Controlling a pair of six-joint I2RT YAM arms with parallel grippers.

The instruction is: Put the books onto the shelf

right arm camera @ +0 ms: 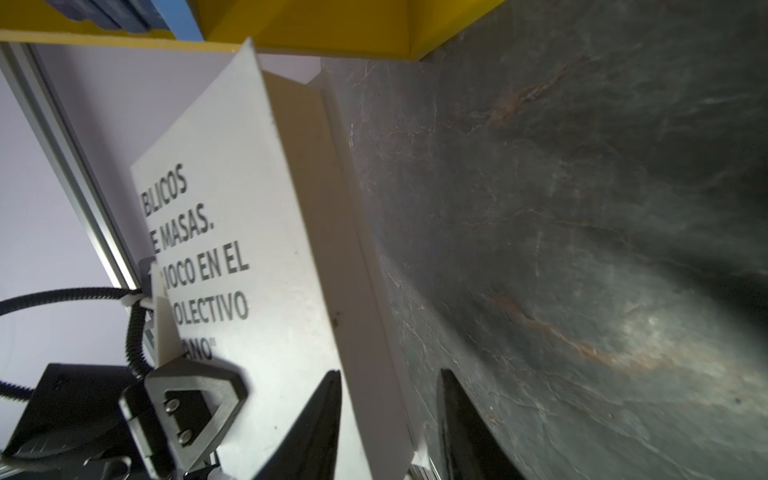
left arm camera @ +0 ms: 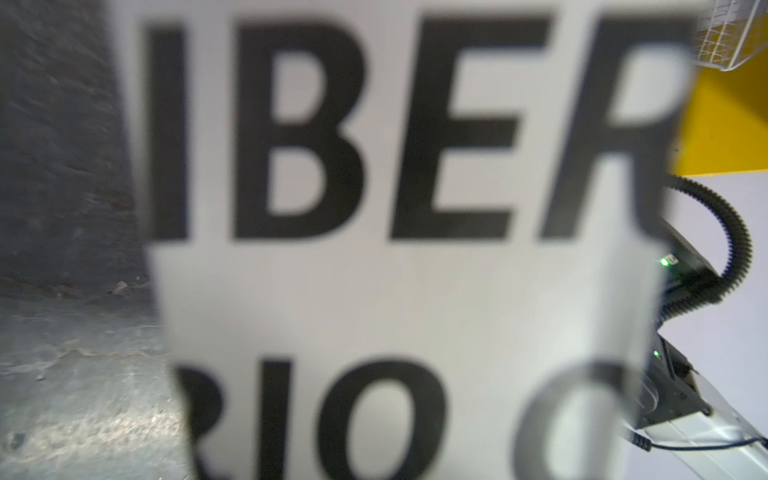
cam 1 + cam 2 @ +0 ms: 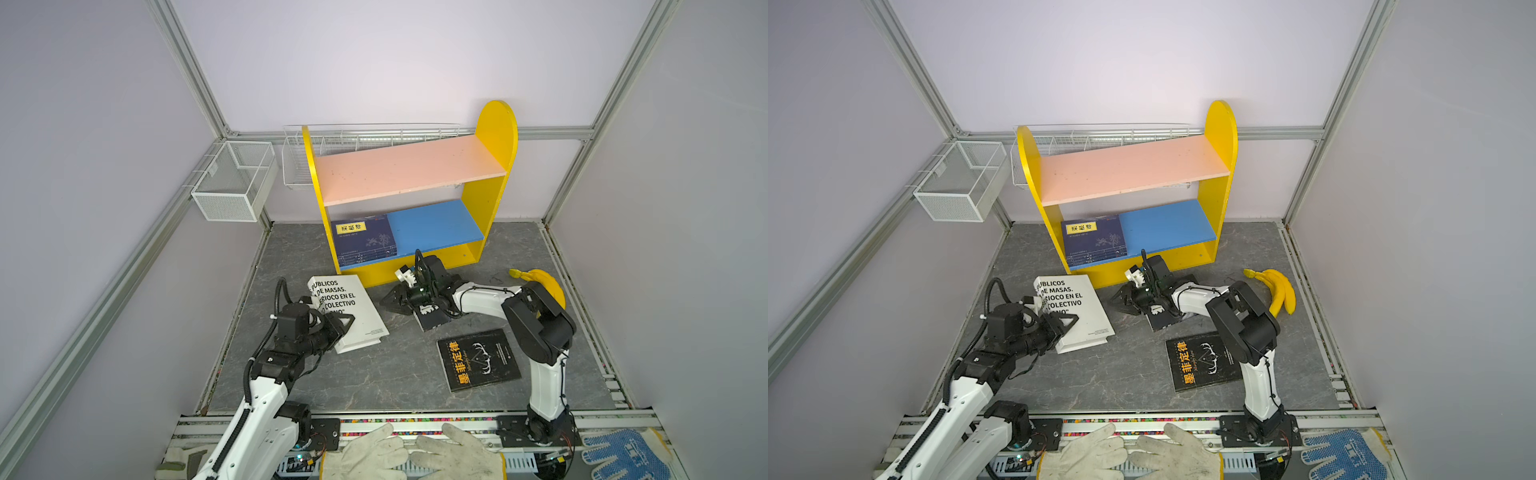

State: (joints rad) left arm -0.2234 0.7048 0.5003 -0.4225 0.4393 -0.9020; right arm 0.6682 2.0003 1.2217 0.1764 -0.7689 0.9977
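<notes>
Well — white book (image 3: 359,305) sits clamped inside left gripper (image 3: 348,322).

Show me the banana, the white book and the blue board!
banana (image 3: 1282,291): in a top view, on the middle of its curved yellow body.
white book (image 3: 368,320): in a top view, on the blank part of its cover.
blue board (image 3: 434,226): in a top view, on its bare middle.

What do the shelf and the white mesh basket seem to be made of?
The shelf: likely painted wood or fibreboard, matte; thick flat boards without glare. The white mesh basket: probably coated metal; fine see-through grid, thin wire rim.
</notes>
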